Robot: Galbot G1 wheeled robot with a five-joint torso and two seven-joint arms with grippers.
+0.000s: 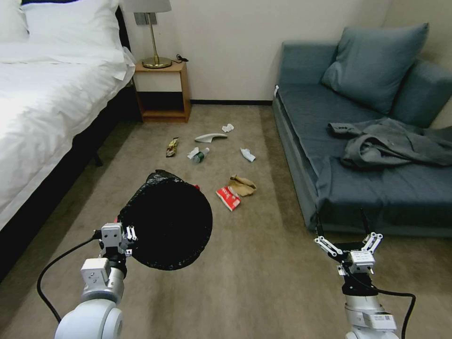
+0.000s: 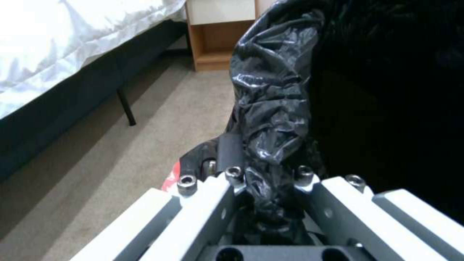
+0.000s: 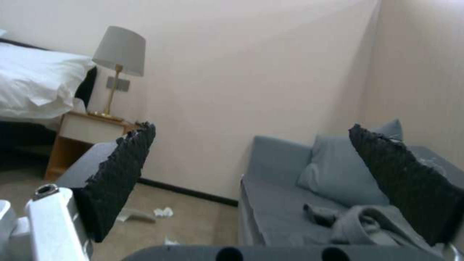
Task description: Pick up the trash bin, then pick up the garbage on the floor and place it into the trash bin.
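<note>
Left end effector low at the near left, clamped on the crinkled black rim of the trash bin; in the left wrist view, bag plastic bunched tight between the closed fingers. Bin held up off the carpet, tilted, dark mouth facing the head camera. Right end effector near the right, in front of the blue sofa, fingers spread wide and holding nothing; black pads well apart in the right wrist view. Garbage scattered on the carpet beyond the bin: red packet touching brown paper, white slipper, crumpled tissues and, small plastic bottle, gold wrapper. Grey garment draped on the sofa seat. Bed along the left, wooden nightstand with a lamp against the far wall.
</note>
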